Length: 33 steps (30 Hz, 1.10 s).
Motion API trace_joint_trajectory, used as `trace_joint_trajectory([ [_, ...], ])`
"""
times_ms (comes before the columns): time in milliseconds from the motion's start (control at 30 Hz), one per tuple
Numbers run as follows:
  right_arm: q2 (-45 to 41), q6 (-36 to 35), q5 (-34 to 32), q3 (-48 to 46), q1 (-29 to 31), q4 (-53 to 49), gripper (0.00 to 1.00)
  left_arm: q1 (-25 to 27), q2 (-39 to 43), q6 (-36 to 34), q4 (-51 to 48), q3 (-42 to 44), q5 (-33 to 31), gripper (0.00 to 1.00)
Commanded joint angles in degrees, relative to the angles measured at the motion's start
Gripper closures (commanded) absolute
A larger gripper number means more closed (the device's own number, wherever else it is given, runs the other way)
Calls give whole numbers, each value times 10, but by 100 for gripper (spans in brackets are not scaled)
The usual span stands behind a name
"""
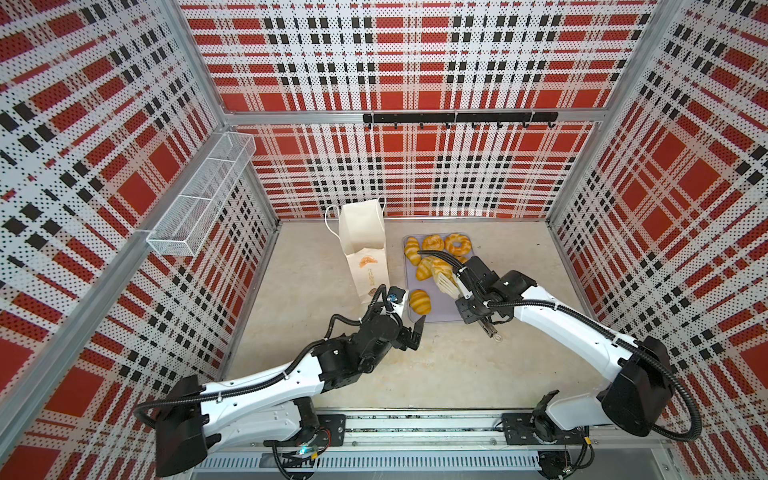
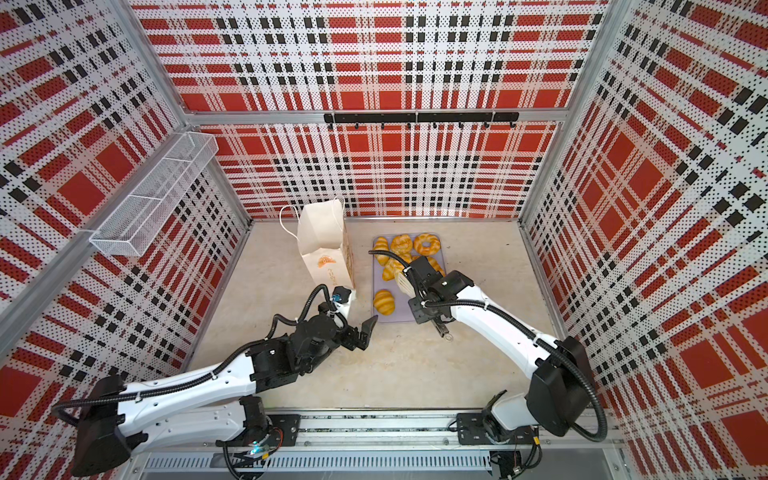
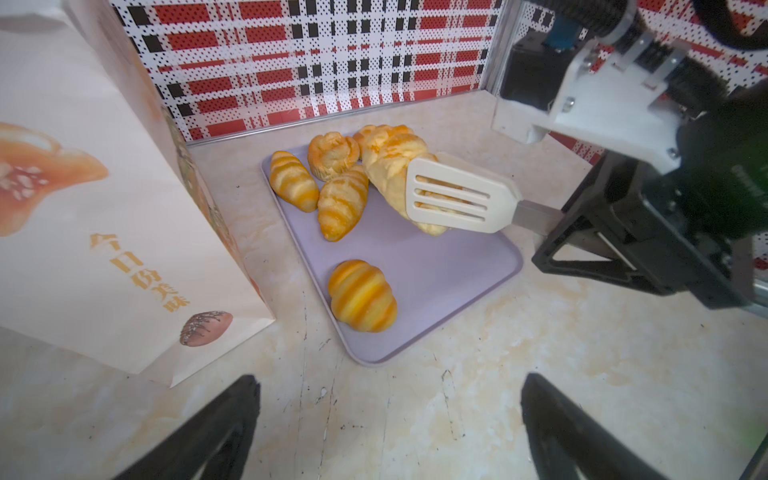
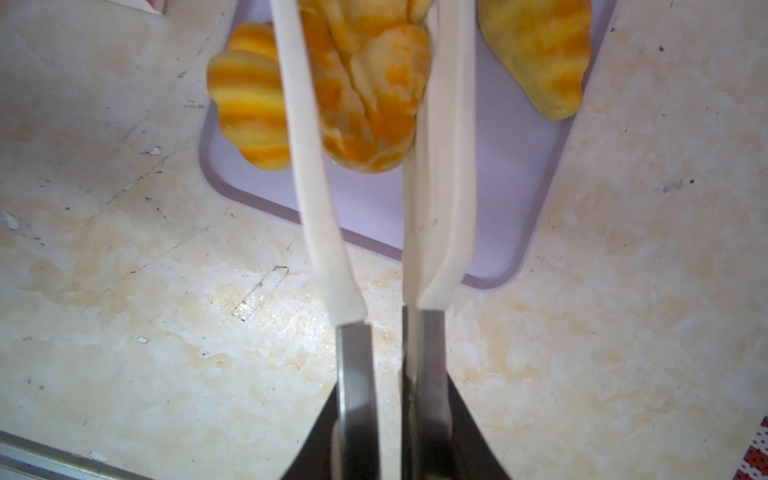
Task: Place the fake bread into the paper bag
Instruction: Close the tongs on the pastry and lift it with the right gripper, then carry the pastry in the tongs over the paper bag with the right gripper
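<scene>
The bag stands at left. Just beside its base hovers the left hand, spread wide and empty. Further right, over the tray, the right hand squeezes tongs that pinch 1 roll, so the bag lies leftward of it.

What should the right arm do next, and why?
Probably lift straight up: the tongs in the right gripper pinch the braided roll over the tray, and the upright paper bag opens only at its top.
</scene>
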<state>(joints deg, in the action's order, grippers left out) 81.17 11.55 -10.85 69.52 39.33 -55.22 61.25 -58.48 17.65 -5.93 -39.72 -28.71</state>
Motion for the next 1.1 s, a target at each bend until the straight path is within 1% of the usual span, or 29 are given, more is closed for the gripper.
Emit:
trace_joint_trajectory([
  [0, -32, -5, -2, 42, 15, 14, 69, -8, 27, -2, -48, -28, -17, 1],
  [167, -37, -20, -9, 93, 40, 5, 67, -14, 63, -5, -85, -52, -35, 1],
  [267, -30, -32, -11, 135, 49, -1, 67, -32, 84, -12, -103, -67, -38, 1],
  [467, -11, -59, -11, 209, 67, 2, 67, -95, 109, -11, -150, -99, -32, 1],
  [533, -2, -69, -8, 233, 72, 5, 67, -115, 120, -24, -154, -100, -27, 0],
  [700, 24, -87, -1, 281, 85, 18, 67, -169, 147, -18, -172, -98, -11, 1],
  [833, 48, -100, 0, 318, 98, 36, 66, -223, 168, -16, -195, -97, 12, 1],
  [867, 55, -103, 0, 326, 101, 39, 66, -236, 173, -2, -199, -95, 18, 1],
  [1000, 89, -113, 33, 361, 111, 58, 65, -283, 190, 8, -208, -87, 56, 1],
  [1067, 111, -115, 38, 383, 116, 61, 65, -298, 193, 14, -210, -83, 69, 1],
])
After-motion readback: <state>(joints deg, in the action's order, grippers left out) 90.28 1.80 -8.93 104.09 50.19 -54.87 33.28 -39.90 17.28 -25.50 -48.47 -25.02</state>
